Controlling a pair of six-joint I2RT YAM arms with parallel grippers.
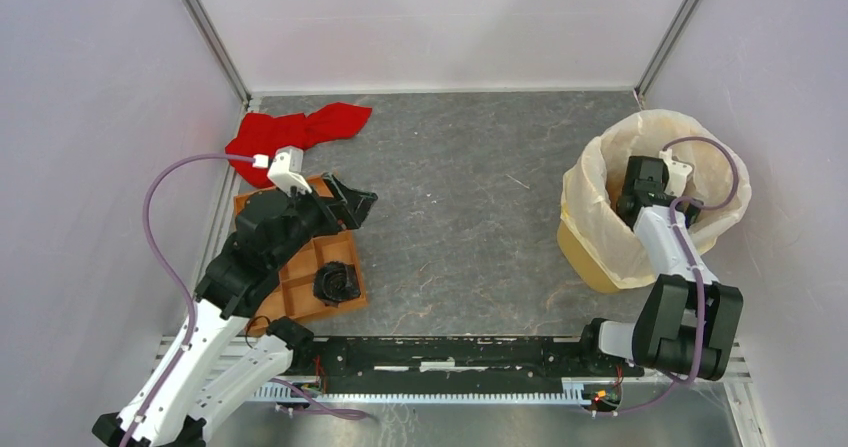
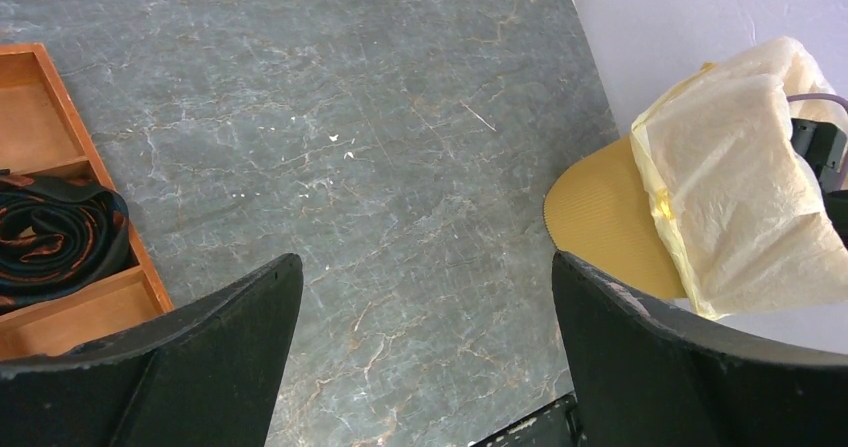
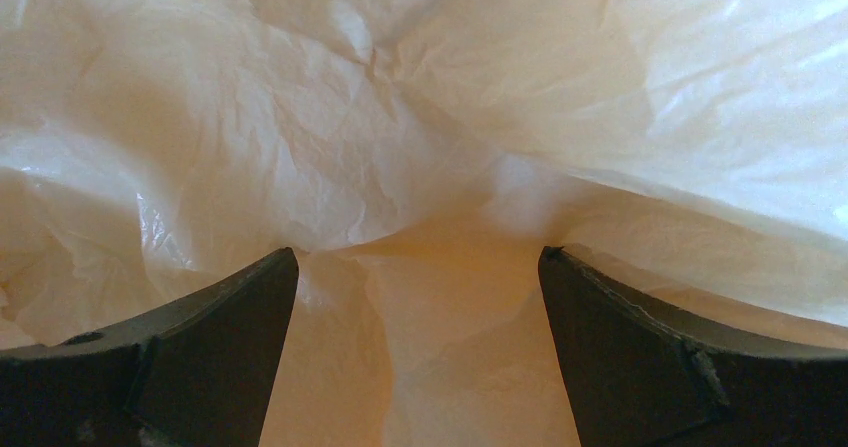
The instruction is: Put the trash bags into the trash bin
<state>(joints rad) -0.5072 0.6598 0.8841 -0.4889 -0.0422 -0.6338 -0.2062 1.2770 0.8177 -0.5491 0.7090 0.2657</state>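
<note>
Reaching deep inside the trash bin (image 1: pixel 582 250), the right hand (image 3: pixel 418 257) has its two fingers wide apart. Only the wrinkled film of the trash bag (image 3: pixel 400 117) lies in front of them, and I cannot tell whether the tips touch it. The bag sits in the bin like a liner: its middle is down in the hollow and its edge is folded outward over the rim, as far around as I can see. The bin is at the right side of the table (image 1: pixel 470 217), near the wall.

I judge that the step in hand is pushing the bag down to the bottom, and that it is nearly done. To do it well, the hand should press slowly with the fingers apart, so the film spreads and does not tear. It should then leave straight upward without closing, otherwise it may drag the thin film out or tip the light bin.

The left hand (image 2: pixel 428 267), also apart and empty, hangs above the table just beside the orange tray (image 2: pixel 40 117), well apart from the bin. It could steady the rim if the bin slides.
</note>
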